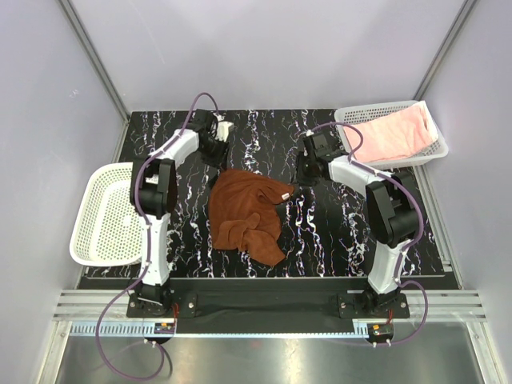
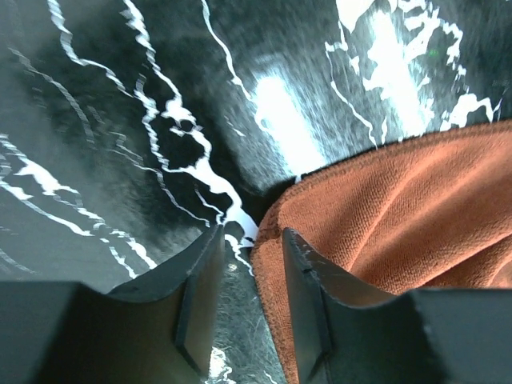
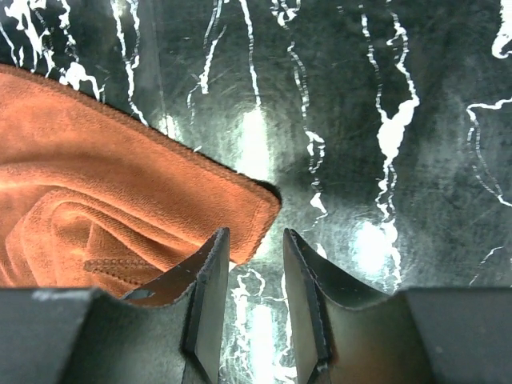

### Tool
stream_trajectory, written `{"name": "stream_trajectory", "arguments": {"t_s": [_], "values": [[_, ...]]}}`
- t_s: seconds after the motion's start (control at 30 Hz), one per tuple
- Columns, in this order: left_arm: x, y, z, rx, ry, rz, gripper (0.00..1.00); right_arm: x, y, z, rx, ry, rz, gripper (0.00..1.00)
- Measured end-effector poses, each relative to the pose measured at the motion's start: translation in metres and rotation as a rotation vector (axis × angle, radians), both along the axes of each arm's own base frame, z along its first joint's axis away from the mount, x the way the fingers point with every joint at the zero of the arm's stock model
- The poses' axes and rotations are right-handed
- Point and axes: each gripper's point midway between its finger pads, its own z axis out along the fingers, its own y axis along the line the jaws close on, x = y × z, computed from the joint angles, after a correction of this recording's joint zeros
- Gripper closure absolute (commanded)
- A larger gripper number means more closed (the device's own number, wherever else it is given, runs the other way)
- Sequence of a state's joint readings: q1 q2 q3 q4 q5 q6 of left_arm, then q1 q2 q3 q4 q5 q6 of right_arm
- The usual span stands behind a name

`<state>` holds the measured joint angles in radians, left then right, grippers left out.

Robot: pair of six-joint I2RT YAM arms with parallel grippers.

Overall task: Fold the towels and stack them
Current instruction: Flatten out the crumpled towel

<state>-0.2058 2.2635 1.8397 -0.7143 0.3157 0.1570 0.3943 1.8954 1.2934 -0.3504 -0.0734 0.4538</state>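
Observation:
The rust-brown towel (image 1: 244, 212) lies crumpled in the middle of the table. My left gripper (image 1: 214, 150) is at its far left corner. In the left wrist view the gripper (image 2: 252, 240) is open low over the table, with the towel's (image 2: 400, 208) hemmed edge between the fingers. My right gripper (image 1: 305, 172) is at the towel's far right corner. In the right wrist view the gripper (image 3: 254, 240) is open, and the towel's (image 3: 120, 176) corner lies just ahead of the gap. The pale pink towel (image 1: 396, 134) lies in the basket at the back right. No white towel shows.
A white mesh basket (image 1: 104, 212) stands at the table's left edge with nothing in it. A second white mesh basket (image 1: 349, 118) at the back right holds the pink towel. The table top (image 1: 336, 240) is black marble pattern, with grey walls around it.

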Motion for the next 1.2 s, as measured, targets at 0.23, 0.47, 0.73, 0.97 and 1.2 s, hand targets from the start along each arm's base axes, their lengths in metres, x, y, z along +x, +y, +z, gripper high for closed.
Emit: {"name": "stream_trajectory", "arguments": {"t_s": [0.23, 0.47, 0.73, 0.97, 1.2], "values": [[-0.009, -0.005, -0.007, -0.003, 0.035, -0.023, 0.96, 0.006, 0.001, 0.001, 0.030, -0.013, -0.007, 0.60], [-0.011, -0.009, -0.008, -0.013, 0.044, -0.031, 1.00, 0.006, 0.003, -0.017, 0.045, 0.027, -0.049, 0.59], [-0.013, -0.012, -0.009, -0.030, 0.051, -0.034, 1.00, 0.005, -0.001, -0.031, 0.026, 0.057, -0.086, 0.65], [-0.012, -0.014, -0.010, -0.043, 0.042, -0.024, 1.00, 0.006, -0.002, -0.032, 0.018, 0.058, -0.092, 0.67], [-0.016, -0.013, -0.010, -0.045, 0.041, -0.014, 1.00, 0.009, 0.001, -0.033, -0.034, 0.061, -0.092, 0.67]]}}
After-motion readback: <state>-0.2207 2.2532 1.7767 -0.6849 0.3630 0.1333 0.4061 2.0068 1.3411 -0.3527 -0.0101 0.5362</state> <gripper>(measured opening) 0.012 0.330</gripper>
